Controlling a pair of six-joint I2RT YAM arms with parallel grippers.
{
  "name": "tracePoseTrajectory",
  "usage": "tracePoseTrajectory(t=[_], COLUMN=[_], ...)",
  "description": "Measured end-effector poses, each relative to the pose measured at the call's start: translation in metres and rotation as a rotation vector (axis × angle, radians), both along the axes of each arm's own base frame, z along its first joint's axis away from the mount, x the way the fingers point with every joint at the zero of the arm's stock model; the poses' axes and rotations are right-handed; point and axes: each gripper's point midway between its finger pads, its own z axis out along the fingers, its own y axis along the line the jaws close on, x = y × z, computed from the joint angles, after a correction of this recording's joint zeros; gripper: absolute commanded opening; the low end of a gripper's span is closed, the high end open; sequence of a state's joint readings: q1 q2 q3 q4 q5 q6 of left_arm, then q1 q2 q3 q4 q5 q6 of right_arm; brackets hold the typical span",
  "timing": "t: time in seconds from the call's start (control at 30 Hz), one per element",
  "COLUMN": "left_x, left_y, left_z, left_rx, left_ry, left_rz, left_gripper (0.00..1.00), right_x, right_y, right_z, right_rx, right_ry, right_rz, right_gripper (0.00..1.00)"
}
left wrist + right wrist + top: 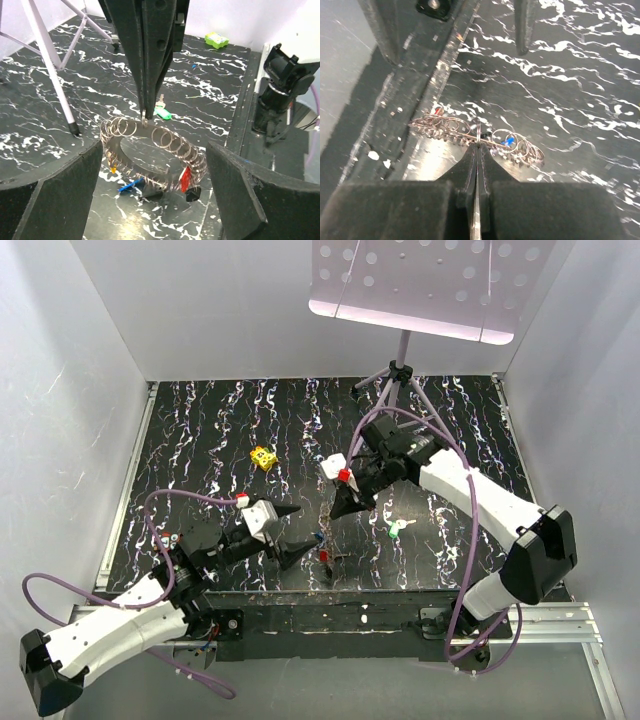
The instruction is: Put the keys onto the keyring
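Table (200,430) black, marbled white. Keyring (172,141) silvery. Keys (185,179): red, blue, orange and green heads. Block (263,457) yellow with dark spots. Tripod (400,375) pale grey. Walls (230,300) white.

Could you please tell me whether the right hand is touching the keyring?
Touching. The right wrist view shows the right hand, closed, pinching the keyring wire between its tips; the left wrist view agrees.
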State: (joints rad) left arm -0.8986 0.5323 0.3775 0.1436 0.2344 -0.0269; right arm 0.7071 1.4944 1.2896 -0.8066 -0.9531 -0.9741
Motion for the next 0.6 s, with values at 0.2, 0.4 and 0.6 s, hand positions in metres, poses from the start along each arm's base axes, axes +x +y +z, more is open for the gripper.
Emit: tracePoseTrajectory(t=[0.2,0.4,0.6], left_x=[0.013,0.021,0.02], left_y=[0.0,0.005,0.003], left_z=[0.008,0.01,0.019], left_rx=[0.098,0.125,0.073], left_ry=[-0.107,-0.184,-0.205], left_rz=[0.023,0.065,0.059], left_gripper=[0.84,0.86,0.69], right_x=[0.016,0.01,0.008], right_y=[-0.012,-0.017,-0.009], right_z=[0.007,0.0,0.019], right_rx=[-0.093,-0.198,-0.186], right_ry=[-0.163,-0.263,-0.408], right_rz=[0.019,0.045,-0.011], right_gripper=[0.01,0.01,0.01])
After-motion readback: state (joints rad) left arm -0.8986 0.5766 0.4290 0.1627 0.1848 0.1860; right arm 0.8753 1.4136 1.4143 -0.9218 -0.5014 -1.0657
